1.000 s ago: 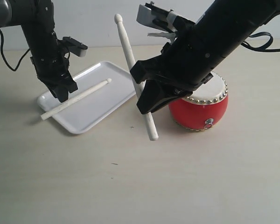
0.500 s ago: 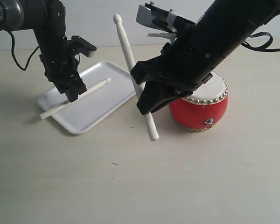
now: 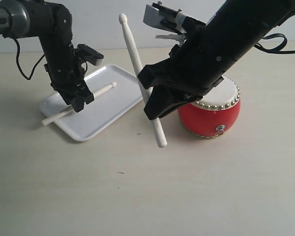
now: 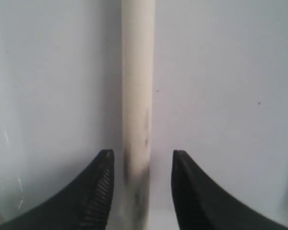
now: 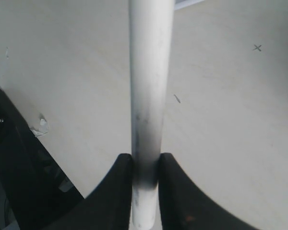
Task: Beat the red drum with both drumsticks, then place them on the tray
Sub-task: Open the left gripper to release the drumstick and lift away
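One drumstick (image 3: 102, 90) lies on the white tray (image 3: 103, 110), its butt end sticking out over the tray's left edge. My left gripper (image 3: 80, 102) is low over it and open. In the left wrist view the stick (image 4: 137, 96) runs between the fingers of the gripper (image 4: 140, 160) with a gap on each side. My right gripper (image 3: 155, 105) is shut on the second drumstick (image 3: 132, 49), held steeply tilted, tip up, just left of the red drum (image 3: 209, 118). The right wrist view shows the stick (image 5: 151, 72) pinched in the gripper (image 5: 146, 160).
The right arm (image 3: 226, 44) reaches over the drum's cream top and hides part of it. The pale table (image 3: 137, 196) stretches in front of the tray and drum. A black cable (image 3: 10, 64) hangs behind the left arm.
My left gripper has shifted to the right along the stick on the tray, which has stayed put. The right arm and its stick have not moved.
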### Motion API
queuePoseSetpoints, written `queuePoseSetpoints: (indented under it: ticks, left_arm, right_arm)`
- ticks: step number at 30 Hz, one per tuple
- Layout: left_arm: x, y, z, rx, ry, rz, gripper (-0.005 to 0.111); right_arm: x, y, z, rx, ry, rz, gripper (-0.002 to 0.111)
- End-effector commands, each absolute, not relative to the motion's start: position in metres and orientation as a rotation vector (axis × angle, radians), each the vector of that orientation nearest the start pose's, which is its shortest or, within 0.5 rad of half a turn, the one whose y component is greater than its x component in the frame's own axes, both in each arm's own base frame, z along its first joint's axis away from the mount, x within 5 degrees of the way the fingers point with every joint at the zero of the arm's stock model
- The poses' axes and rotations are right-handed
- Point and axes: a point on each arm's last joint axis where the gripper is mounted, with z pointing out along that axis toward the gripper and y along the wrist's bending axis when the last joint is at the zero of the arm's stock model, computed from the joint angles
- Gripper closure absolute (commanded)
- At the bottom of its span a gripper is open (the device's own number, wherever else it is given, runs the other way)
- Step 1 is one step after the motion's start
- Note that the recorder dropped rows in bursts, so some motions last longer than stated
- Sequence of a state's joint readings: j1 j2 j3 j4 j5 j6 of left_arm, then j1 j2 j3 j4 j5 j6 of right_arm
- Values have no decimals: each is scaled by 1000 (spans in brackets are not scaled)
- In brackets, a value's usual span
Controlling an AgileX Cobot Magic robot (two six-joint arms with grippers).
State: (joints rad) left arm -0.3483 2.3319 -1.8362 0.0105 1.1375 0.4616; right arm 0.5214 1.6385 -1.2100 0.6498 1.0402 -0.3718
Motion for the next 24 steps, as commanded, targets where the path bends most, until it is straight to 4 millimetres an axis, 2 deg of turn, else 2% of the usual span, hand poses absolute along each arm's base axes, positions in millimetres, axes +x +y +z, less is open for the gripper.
queuePoseSetpoints:
  ticks: [1, 14, 24]
  left_arm:
    - [437, -159, 133, 1205, 2861, 3, 68]
    - [437, -159, 131, 1187, 2877, -16, 69]
    - [437, -158, 133, 1193, 2871, 2, 107]
  right_arm:
    - [257, 202, 269, -877, 2709, 878, 108]
    - [257, 202, 269, -877, 2709, 878, 108]
    - [257, 202, 269, -877, 2709, 878, 108]
